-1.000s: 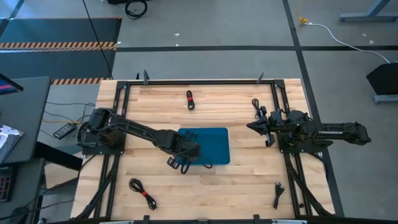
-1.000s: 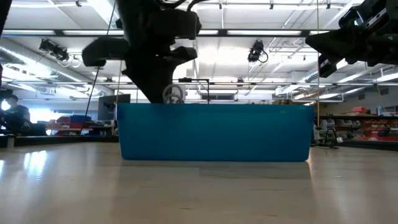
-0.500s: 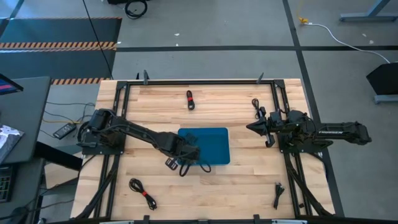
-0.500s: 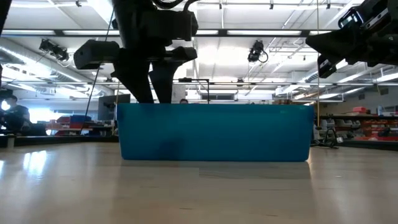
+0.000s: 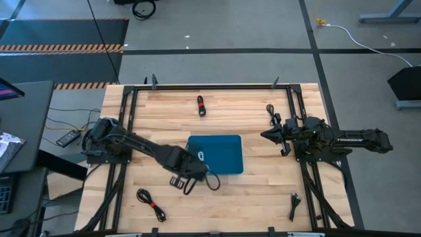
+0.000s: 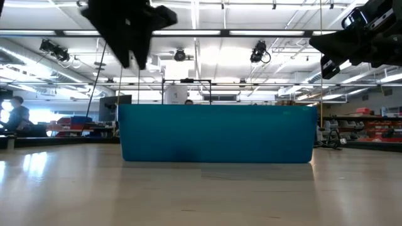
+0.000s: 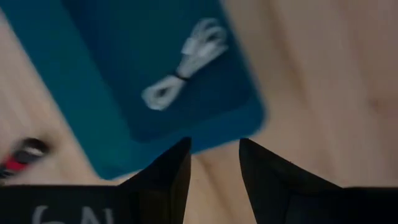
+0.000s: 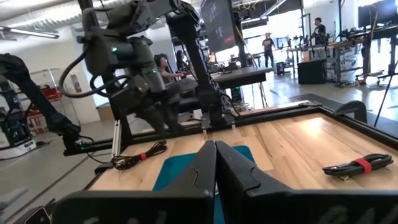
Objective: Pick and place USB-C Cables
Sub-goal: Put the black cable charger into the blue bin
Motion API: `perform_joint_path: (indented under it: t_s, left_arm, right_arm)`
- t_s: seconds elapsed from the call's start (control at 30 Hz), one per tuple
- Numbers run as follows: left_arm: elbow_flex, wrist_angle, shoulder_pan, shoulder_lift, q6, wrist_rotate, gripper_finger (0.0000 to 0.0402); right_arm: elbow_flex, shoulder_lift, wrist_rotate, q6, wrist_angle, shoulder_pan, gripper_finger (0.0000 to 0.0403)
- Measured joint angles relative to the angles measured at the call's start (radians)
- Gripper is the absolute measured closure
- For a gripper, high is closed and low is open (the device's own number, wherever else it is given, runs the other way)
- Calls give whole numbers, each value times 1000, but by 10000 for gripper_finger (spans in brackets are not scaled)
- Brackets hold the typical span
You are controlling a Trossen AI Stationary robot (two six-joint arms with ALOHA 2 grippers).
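Observation:
The blue tray (image 5: pixel 220 155) sits mid-table, and a light-coloured coiled cable (image 5: pixel 199 156) (image 7: pixel 183 71) lies on its floor near the left wall. My left gripper (image 5: pixel 191 172) (image 7: pixel 214 144) hovers open above the tray's near-left corner and touches nothing. In the low view it hangs high above the tray's left end (image 6: pixel 129 31). Black coiled cables lie on the wood: one with a red tie near the far edge (image 5: pixel 200 105), one near the near-left corner (image 5: pixel 151 204), and one beside my right gripper (image 5: pixel 271 112). My right gripper (image 5: pixel 266 133) (image 8: pixel 216 162) waits shut to the right of the tray.
Another black cable (image 5: pixel 294 206) lies near the near-right corner. Black frame rails (image 5: pixel 125 112) run along the table's left, right and far sides. Bare wood lies between the tray and the near edge. People show in the room beyond the table.
My left gripper has risen out of the tray and drawn back toward the table's near-left. The light coil that it carried just above the tray wall now lies alone on the tray floor. My right arm has kept still.

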Motion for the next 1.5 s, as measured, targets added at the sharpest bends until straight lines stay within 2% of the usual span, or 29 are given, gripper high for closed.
perform_joint_path:
  t_s: [0.13, 0.4, 0.53, 0.7, 0.83, 1.1, 1.27, 1.5]
  left_arm:
    - [-10, -32, -67, 0, -128, 71, 259]
    - [-13, -46, -217, 2, -288, 104, 260]
    - [-13, -58, -302, 17, -313, 166, 260]
    - [-22, -64, -380, 37, -386, 194, 252]
    - [-79, 7, -403, 37, -445, 200, 236]
    - [-176, 85, -441, 37, -531, 294, 211]
    - [-205, 115, -471, 37, -561, 303, 207]
    - [-326, 226, -481, 36, -568, 321, 207]
  right_arm:
    - [0, 0, -17, 5, 0, 0, 388]
    - [0, 0, -42, 33, -1, 0, 388]
    - [0, 0, -52, 33, -1, 0, 388]
    - [0, 0, -50, 33, 0, 0, 388]
    - [0, 0, -49, 38, 4, 0, 388]
    - [0, 0, -75, 66, 2, 0, 388]
    - [0, 0, -74, 76, 4, 0, 388]
    - [0, 0, -74, 76, 5, 0, 388]
